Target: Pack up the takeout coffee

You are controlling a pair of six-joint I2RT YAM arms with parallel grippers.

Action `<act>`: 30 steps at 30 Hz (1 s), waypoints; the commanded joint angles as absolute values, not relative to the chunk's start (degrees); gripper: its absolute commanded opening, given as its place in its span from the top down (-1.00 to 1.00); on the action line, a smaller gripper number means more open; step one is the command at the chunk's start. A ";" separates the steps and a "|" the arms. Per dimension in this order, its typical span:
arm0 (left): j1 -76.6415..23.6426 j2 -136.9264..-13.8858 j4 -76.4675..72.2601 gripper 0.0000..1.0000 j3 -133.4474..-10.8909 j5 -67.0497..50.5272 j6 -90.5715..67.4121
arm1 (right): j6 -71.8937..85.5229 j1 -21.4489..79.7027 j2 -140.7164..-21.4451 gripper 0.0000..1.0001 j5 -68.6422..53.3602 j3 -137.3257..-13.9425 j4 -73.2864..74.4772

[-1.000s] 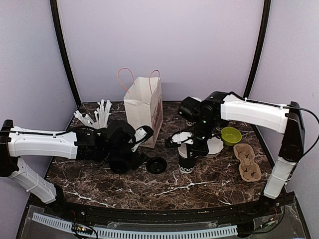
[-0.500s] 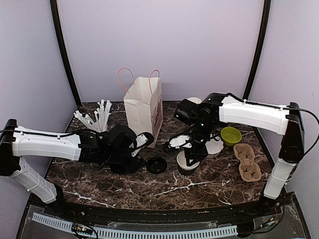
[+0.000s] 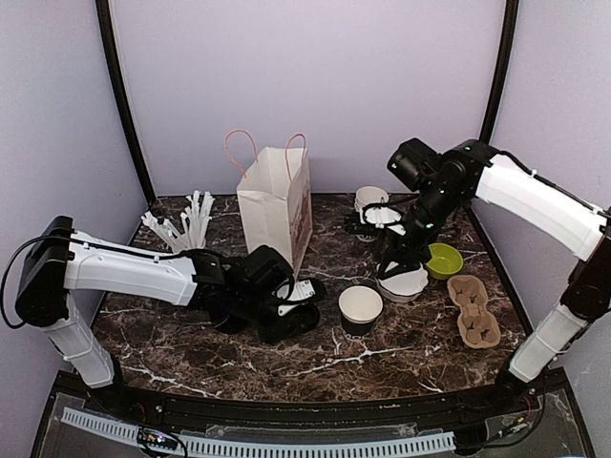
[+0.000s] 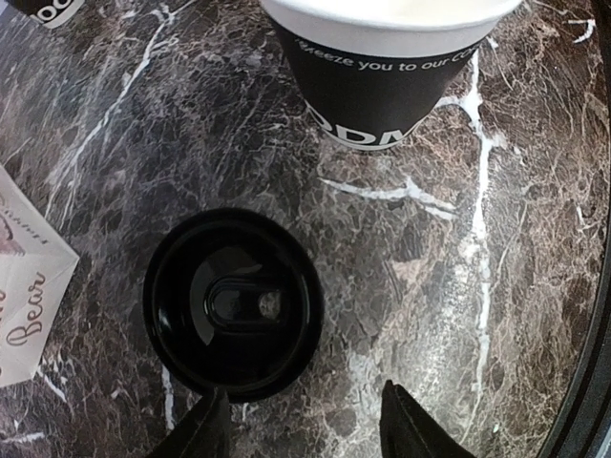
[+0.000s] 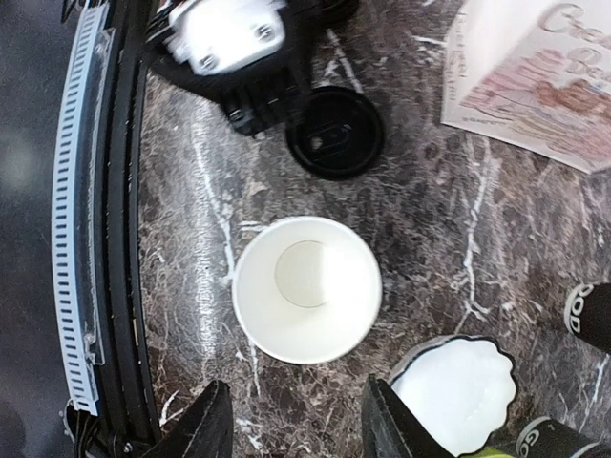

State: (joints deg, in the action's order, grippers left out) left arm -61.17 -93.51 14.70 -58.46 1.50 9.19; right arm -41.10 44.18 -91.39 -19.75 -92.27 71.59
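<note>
left gripper (image 4: 304, 431) spread at lid (image 4: 232, 302) rim | 1 cup (image 4: 382, 81) apart

The dark marble table (image 3: 401, 358) carries a bag (image 3: 277, 210) far in the middle, sticks (image 3: 186, 224) far left, a lidless cup (image 3: 361, 307) beside a lid (image 4: 232, 303) in the middle, and a carrier (image 3: 474, 310) right.

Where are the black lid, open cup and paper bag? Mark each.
black lid (image 4: 232, 303), left wrist view, centre recess.
open cup (image 5: 306, 286), right wrist view, inner floor.
paper bag (image 3: 270, 215), top view, front face.
</note>
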 commanded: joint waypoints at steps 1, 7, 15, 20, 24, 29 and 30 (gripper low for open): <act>-61.86 -96.83 18.35 -0.12 -63.12 1.03 13.78 | -40.87 38.90 -87.87 0.07 -24.52 -90.84 69.02; -61.91 -101.86 20.47 -0.06 -66.80 1.17 16.34 | -40.18 36.64 -85.20 0.05 -25.21 -87.23 66.71; -61.95 -105.64 21.72 0.12 -69.06 1.48 17.63 | -40.25 35.60 -85.32 0.04 -25.53 -87.08 65.93; -62.01 -107.14 22.09 0.41 -69.38 3.06 18.45 | -40.26 35.51 -86.10 0.06 -25.95 -87.82 66.25; -62.06 -106.47 21.90 0.59 -68.60 4.57 18.75 | -40.18 35.43 -86.37 0.07 -25.70 -88.30 66.18; -62.05 -104.84 22.02 0.76 -68.08 4.85 18.60 | -39.87 35.42 -87.07 0.08 -26.18 -88.94 66.00; -62.09 -104.41 21.96 0.78 -67.82 4.98 18.51 | -39.82 35.42 -87.22 0.08 -26.31 -89.02 65.99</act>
